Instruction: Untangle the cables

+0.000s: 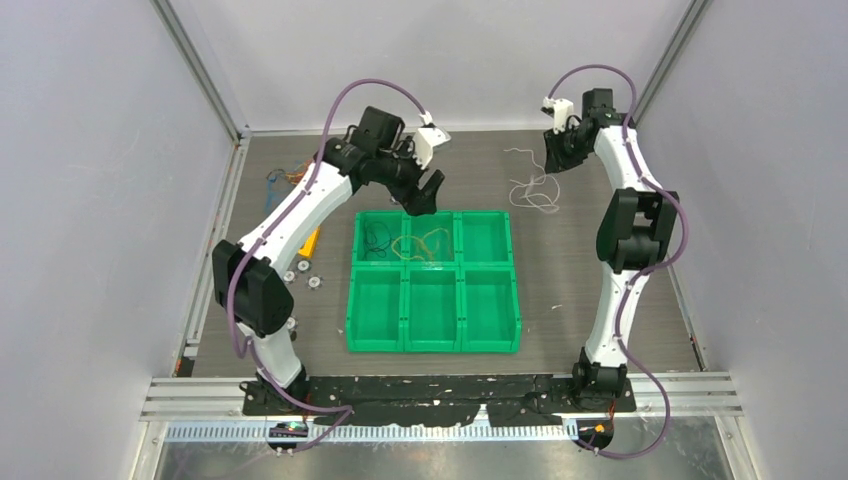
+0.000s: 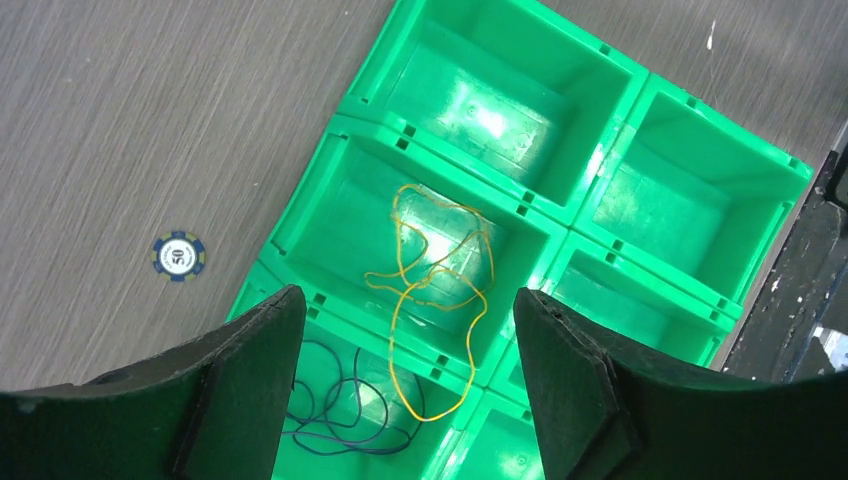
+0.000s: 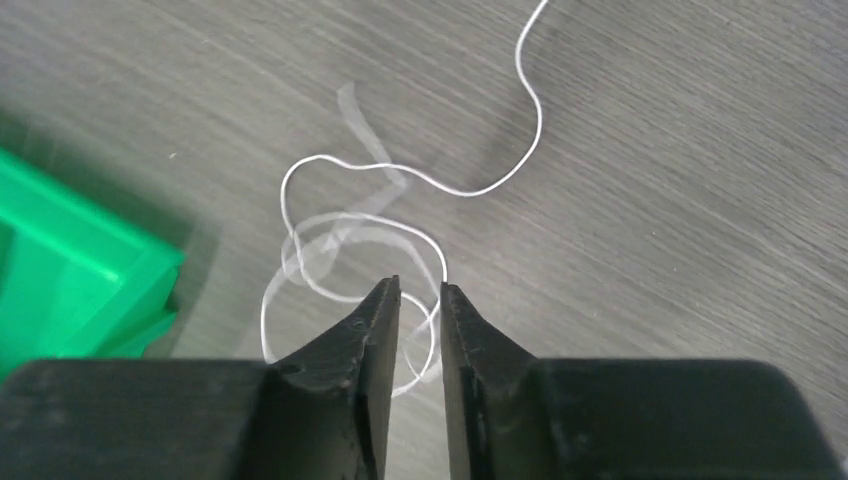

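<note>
A green six-compartment tray (image 1: 432, 350) sits mid-table. A black cable (image 1: 377, 238) lies in its back-left compartment and a yellow-orange cable (image 1: 430, 243) in the back-middle one. In the left wrist view one loop of the yellow-orange cable (image 2: 440, 270) crosses a divider toward the black cable (image 2: 340, 400). My left gripper (image 1: 425, 195) is wide open and empty above them (image 2: 408, 292). A white cable (image 1: 535, 185) lies curled on the table right of the tray. My right gripper (image 1: 555, 160) hangs over the white cable (image 3: 400, 170), jaws a narrow gap apart (image 3: 420, 283), one strand ending at a fingertip.
More blue and orange cables (image 1: 283, 180) lie at the back left by the wall. Small round discs (image 1: 300, 272) and a yellow object (image 1: 310, 240) lie left of the tray. A blue chip (image 2: 179, 256) lies beside the tray wall (image 2: 300, 205). The tray corner (image 3: 70, 260) is left of my right gripper.
</note>
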